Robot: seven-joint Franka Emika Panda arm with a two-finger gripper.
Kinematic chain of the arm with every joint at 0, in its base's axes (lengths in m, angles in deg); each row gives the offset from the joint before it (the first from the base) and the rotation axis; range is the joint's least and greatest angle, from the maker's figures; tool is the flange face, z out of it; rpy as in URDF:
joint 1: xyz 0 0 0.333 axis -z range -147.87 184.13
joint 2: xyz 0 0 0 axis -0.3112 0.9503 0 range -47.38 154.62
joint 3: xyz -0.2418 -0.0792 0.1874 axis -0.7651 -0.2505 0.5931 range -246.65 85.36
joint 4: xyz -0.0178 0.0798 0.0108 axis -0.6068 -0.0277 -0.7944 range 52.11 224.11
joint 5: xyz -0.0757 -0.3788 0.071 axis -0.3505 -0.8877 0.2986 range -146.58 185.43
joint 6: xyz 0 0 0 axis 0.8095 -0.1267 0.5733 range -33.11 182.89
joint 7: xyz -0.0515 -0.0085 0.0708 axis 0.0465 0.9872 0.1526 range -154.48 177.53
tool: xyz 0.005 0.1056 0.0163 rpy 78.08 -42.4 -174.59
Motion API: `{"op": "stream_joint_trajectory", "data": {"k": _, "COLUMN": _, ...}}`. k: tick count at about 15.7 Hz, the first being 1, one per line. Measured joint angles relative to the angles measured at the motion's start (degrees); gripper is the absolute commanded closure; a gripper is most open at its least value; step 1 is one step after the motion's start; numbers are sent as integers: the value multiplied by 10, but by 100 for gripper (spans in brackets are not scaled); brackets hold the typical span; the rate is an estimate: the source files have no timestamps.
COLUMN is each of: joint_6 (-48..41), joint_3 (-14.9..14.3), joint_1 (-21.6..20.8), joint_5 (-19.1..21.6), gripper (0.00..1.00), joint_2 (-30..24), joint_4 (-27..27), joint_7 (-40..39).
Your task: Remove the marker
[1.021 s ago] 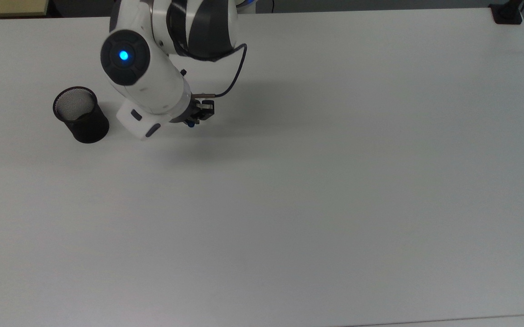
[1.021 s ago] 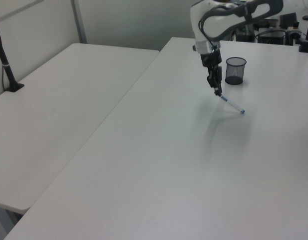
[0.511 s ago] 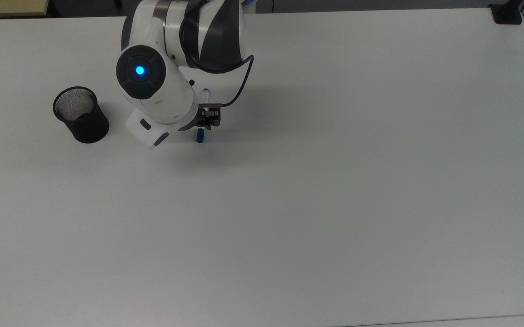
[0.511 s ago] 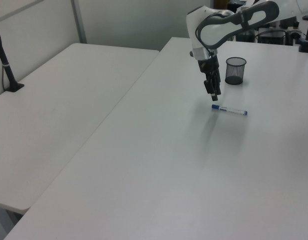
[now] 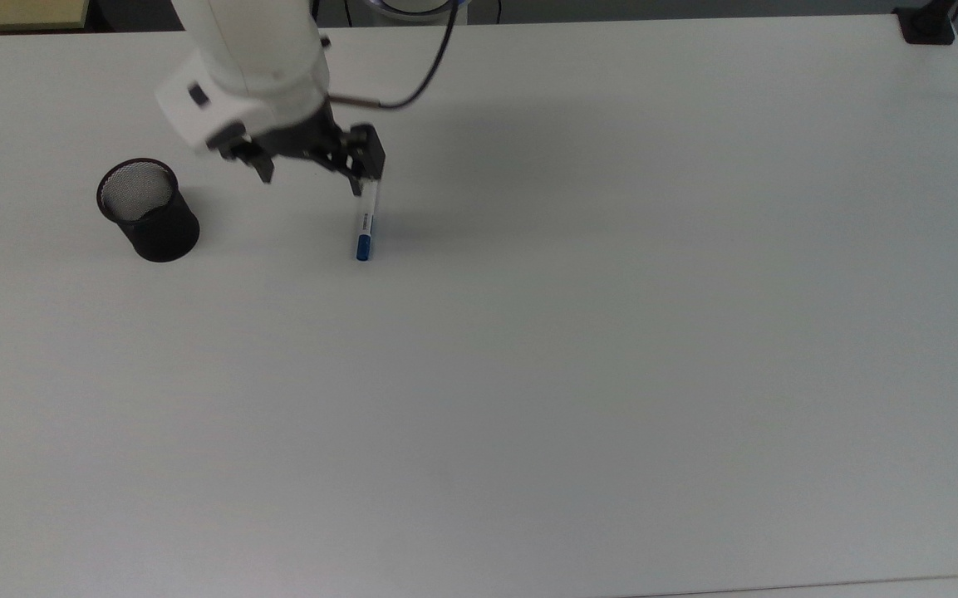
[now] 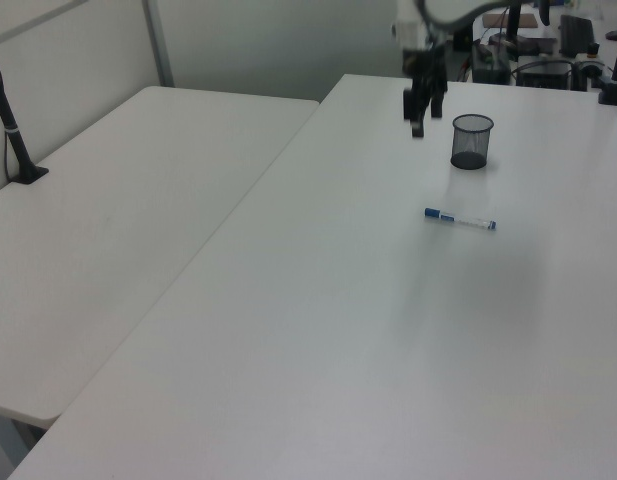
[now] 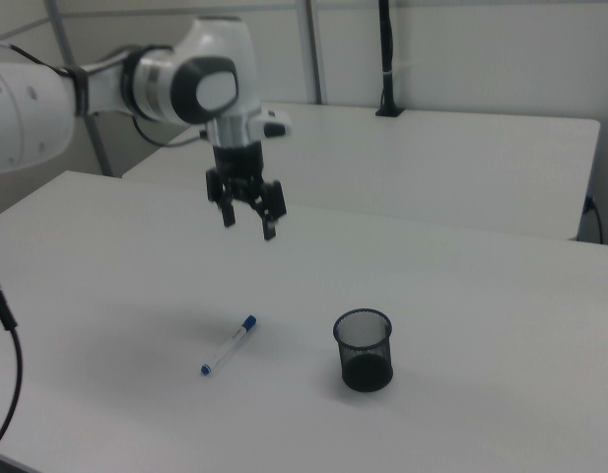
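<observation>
The marker [image 5: 366, 220] lies flat on the white table [image 5: 611, 374], blue cap toward the top view's bottom edge. It also lies free in the left view [image 6: 460, 220] and the right view [image 7: 229, 346]. My gripper [image 5: 311, 174] hangs open and empty well above the table, its jaws spread wide. In the right view the gripper [image 7: 247, 222] is high above the marker and farther back. The left view has the gripper [image 6: 421, 112] up beside the black mesh cup [image 6: 471, 141]. The cup [image 5: 149, 209] stands upright and empty, left of the marker in the top view.
A black clamp [image 5: 927, 25] sits on the table's far right corner in the top view. A second white table [image 6: 118, 200] adjoins on the left view's left. A dark cable [image 5: 424, 75] loops from the arm.
One second ago the gripper held the marker tilted with its tip on the table. It let go, the marker now lies flat, and the open gripper has risen and pulled back.
</observation>
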Motion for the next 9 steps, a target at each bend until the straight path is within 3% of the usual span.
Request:
{"op": "stream_joint_trajectory", "data": {"k": 5, "joint_6": -22, "joint_3": -5, "joint_1": 5, "joint_5": 0, "gripper": 0, "joint_2": -75, "joint_4": 16, "joint_7": 4}}
{"op": "stream_joint_trajectory", "data": {"k": 9, "joint_6": -34, "joint_3": -7, "joint_1": 7, "joint_5": 0, "gripper": 0, "joint_2": -91, "joint_4": 31, "joint_7": 7}}
